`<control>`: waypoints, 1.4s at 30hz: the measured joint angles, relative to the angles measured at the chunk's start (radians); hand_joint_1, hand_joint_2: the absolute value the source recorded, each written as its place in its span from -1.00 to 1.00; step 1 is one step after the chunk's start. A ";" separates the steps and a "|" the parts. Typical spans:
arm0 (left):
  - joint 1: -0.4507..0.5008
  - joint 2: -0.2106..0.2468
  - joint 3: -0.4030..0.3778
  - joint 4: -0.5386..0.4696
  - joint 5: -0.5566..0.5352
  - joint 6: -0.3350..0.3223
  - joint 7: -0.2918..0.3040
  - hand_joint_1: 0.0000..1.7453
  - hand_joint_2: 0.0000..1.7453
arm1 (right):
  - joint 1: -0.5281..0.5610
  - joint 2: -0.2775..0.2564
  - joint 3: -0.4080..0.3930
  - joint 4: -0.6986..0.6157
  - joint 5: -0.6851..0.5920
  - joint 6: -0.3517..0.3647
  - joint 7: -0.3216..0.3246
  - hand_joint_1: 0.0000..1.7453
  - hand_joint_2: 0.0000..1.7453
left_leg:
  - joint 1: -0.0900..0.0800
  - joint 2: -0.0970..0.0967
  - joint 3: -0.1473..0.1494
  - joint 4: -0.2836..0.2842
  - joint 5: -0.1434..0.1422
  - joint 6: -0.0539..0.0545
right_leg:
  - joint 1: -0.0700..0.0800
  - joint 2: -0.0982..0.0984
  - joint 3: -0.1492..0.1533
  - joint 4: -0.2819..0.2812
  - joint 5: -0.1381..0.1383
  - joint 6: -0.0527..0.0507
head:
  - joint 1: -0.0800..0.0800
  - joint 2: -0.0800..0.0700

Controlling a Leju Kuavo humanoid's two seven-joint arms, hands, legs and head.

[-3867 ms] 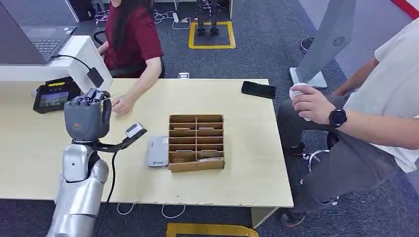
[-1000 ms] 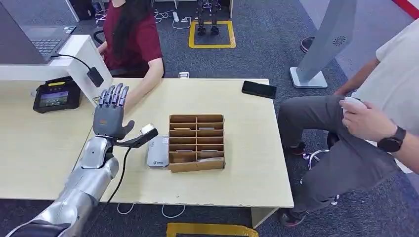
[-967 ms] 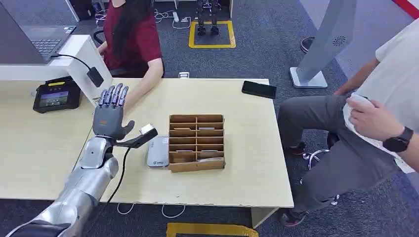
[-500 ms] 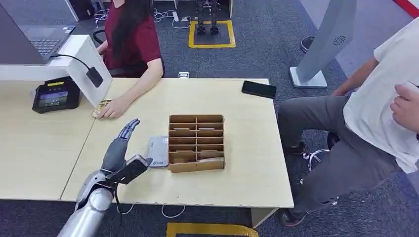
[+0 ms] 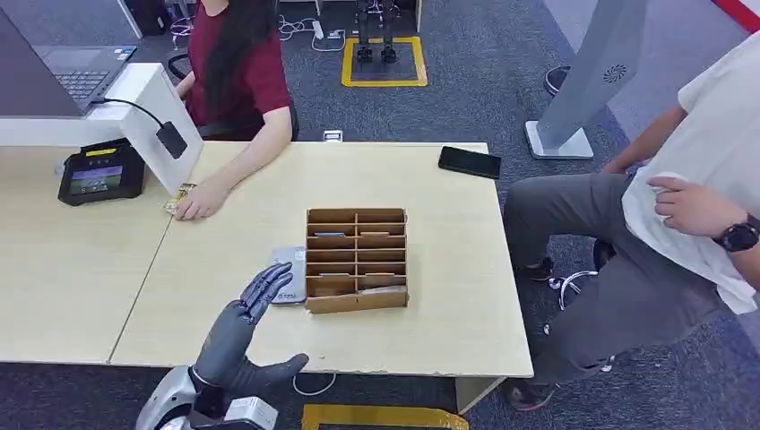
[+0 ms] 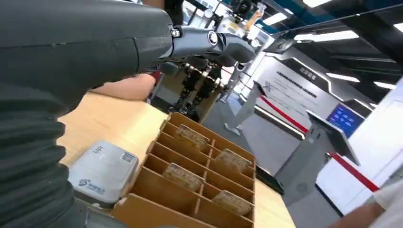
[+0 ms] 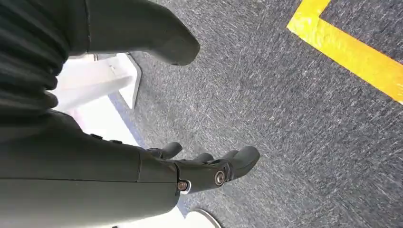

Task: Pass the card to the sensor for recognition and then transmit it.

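Note:
A yellowish card (image 5: 182, 194) lies on the table at the far left, under the fingers of a person in a red top (image 5: 240, 70). The grey-white sensor box (image 5: 289, 273) sits against the left side of a cardboard slotted holder (image 5: 356, 258). My left hand (image 5: 246, 330) hovers low at the table's front edge, just before the sensor, fingers stretched out and apart, holding nothing. From the left wrist, its fingers (image 6: 209, 40) reach out above the sensor box (image 6: 104, 166) and the holder (image 6: 199, 178). My right hand (image 7: 204, 172) hangs over grey carpet, fingers apart and empty.
A black payment terminal (image 5: 94, 170) stands at the far left beside a white stand with a laptop (image 5: 81, 76). A black phone (image 5: 469, 162) lies at the far right of the table (image 5: 448, 296). A seated person in a white shirt (image 5: 708, 179) is close to the right edge.
My left arm pulled back from beside the red-topped person's hand to the table's front edge and sank lower. The card now lies under that person's hand. The person at right moved an arm.

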 joint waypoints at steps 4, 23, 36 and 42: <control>0.007 0.009 -0.023 -0.018 -0.001 0.003 0.000 -1.00 1.00 | 0.000 0.001 -0.005 0.000 0.000 0.000 0.002 -1.00 1.00 | 0.000 0.000 0.000 0.000 0.000 0.000 | 0.000 0.000 0.000 0.000 0.000 0.000 | 0.000 0.000; -0.037 -0.039 -0.149 0.120 -0.541 0.305 0.333 -1.00 1.00 | -0.004 0.009 -0.005 0.000 0.037 0.006 0.015 -1.00 1.00 | 0.000 -0.001 0.000 0.000 0.000 0.001 | 0.000 -0.001 0.001 -0.001 0.000 0.000 | 0.000 0.000; -0.163 -0.171 -0.167 0.501 -0.640 0.389 0.519 -1.00 1.00 | -0.009 0.012 -0.005 0.000 0.061 0.005 0.023 -1.00 1.00 | 0.000 -0.002 0.001 0.000 0.000 0.000 | 0.000 -0.001 0.001 0.000 0.000 0.000 | -0.001 0.000; -0.166 -0.185 -0.167 0.525 -0.638 0.388 0.519 -1.00 1.00 | -0.009 0.012 -0.005 0.000 0.062 0.005 0.023 -1.00 1.00 | 0.000 -0.002 0.001 0.000 -0.001 0.001 | 0.000 -0.001 0.001 0.000 0.000 0.000 | 0.000 0.000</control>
